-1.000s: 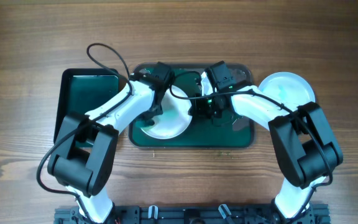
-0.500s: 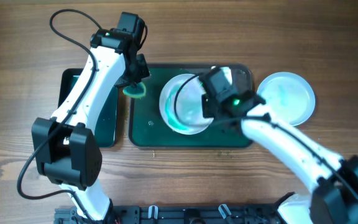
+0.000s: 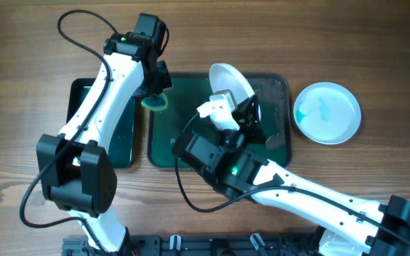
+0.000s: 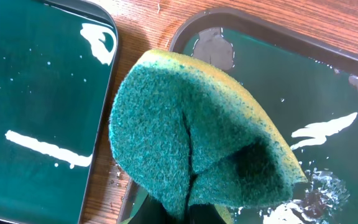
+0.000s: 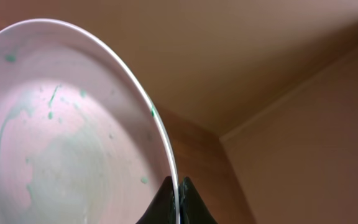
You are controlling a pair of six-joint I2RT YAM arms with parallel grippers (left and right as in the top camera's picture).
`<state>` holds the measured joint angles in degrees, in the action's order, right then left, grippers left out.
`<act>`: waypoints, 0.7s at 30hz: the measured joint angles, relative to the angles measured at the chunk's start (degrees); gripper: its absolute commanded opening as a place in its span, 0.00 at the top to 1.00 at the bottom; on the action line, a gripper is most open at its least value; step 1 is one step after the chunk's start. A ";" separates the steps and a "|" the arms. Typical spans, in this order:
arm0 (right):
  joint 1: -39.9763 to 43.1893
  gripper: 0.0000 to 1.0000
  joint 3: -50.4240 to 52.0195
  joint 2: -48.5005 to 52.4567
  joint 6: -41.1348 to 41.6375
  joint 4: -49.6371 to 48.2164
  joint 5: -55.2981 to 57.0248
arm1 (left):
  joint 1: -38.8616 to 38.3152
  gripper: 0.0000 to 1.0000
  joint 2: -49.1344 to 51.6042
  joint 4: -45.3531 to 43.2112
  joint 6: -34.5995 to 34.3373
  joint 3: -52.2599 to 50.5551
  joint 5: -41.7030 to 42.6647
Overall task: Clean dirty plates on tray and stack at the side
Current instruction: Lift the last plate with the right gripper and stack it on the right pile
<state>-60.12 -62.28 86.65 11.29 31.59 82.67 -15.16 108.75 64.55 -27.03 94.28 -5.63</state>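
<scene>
- Since half a second ago: the right arm has swung round and now lies across the front of the desk (image 3: 376, 43). The plate that lay flat on the tray is up off it and tipped on edge. Left arm, sponge and the plate on the desk are unchanged.
- Far left: dark green tray (image 3: 84, 99) with a black rim, flat on the desk, just beside the green tray (image 3: 173, 146). A strip of bare wood shows between them in the left wrist view.
- Left gripper (image 3: 155, 91): clenched on a sponge (image 4: 191, 137), green scouring face towards the wrist camera, yellow layer behind. The sponge is folded by the grip. I see it hanging over the gap and the green tray's back-left corner, and I cannot tell whether it touches anything.
- Green tray: its floor is wet, with droplets and specks visible in both the left wrist and overhead views.
- Held plate (image 5: 73, 143): gripped at its rim by the right gripper (image 5: 176, 186), whose fingers are closed on either side of the edge. It is tilted steeply over the back middle of the green tray. Faint teal-green smears and specks remain on its face.
- Far right: second plate (image 3: 327, 112) flat on the desk just beside the green tray, with teal smears across its left half.
</scene>
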 measured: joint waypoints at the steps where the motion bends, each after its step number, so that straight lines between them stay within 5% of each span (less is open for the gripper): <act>1: -0.02 0.96 0.00 0.00 -0.66 -1.03 0.68 | 0.00 0.96 0.00 0.00 0.00 0.00 0.00; 10: -0.02 0.96 0.00 0.00 -2.21 0.04 -6.88 | 0.00 0.96 0.00 0.02 0.00 0.00 0.00; 13: 1.44 0.96 -0.11 -0.04 6.29 8.83 -18.43 | 0.00 0.96 0.00 0.17 0.00 0.00 0.04; 17: 18.05 0.96 -0.11 -0.50 18.18 12.44 -46.07 | 0.00 0.96 0.00 0.37 0.00 0.00 0.20; 18: 29.16 0.96 -0.09 -1.64 18.01 12.07 -58.86 | 0.00 0.96 0.00 0.39 0.00 0.00 0.20; 21: 43.58 0.96 -0.11 -3.48 15.32 12.20 -72.37 | 0.00 0.96 0.00 0.48 0.00 0.00 0.20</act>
<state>-16.53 -62.39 83.18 26.61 43.79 10.31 -15.16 108.75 65.04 -27.03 94.28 -5.43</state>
